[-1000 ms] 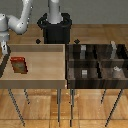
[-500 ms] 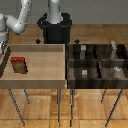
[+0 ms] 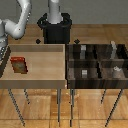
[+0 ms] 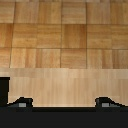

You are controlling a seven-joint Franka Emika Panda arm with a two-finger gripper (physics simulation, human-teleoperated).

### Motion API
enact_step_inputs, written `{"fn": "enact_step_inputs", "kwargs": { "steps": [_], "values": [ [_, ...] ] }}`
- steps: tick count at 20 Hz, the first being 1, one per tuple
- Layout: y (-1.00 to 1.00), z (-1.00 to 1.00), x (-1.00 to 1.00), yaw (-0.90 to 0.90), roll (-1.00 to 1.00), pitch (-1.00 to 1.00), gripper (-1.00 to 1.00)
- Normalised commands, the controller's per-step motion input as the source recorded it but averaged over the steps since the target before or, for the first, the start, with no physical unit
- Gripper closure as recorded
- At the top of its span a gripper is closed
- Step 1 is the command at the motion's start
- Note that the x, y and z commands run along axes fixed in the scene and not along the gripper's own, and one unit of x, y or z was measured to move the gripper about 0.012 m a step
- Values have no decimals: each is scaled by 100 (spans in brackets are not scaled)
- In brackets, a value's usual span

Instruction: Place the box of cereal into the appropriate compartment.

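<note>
The box of cereal (image 3: 19, 65) is a small red box with an orange picture. It lies in the light wooden tray (image 3: 45, 67), near that tray's end on the exterior view's left. My gripper (image 3: 2, 52) hangs at the far left edge of the exterior view, beside and slightly above the tray's left wall, apart from the box. In the wrist view the gripper (image 4: 64, 103) is open, its two fingertips (image 4: 20, 102) set wide with nothing between them. That view holds only the tray's wood and the floor, not the box.
A dark bin with several compartments (image 3: 97, 62) stands at the exterior view's right of the tray. Small grey-white items (image 3: 116, 70) sit in some of them. The robot's black base (image 3: 55, 30) is behind the tray. Both containers stand on thin metal legs.
The arm has shifted only slightly at the exterior view's left. The box of cereal lies where it was, and the gripper stays open.
</note>
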Motion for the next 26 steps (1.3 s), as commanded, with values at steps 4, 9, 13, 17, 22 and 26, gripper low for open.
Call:
{"fn": "enact_step_inputs", "kwargs": {
  "steps": [4,9,13,17,22,26],
  "values": [
    [25,0,0,0,0,0,-100],
    [60,0,0,0,0,0,-100],
    [50,0,0,0,0,0,-100],
    [0,0,25,0,0,0,-100],
    [20,0,0,0,0,0,-100],
    [25,0,0,0,0,0,-100]
  ]
}}
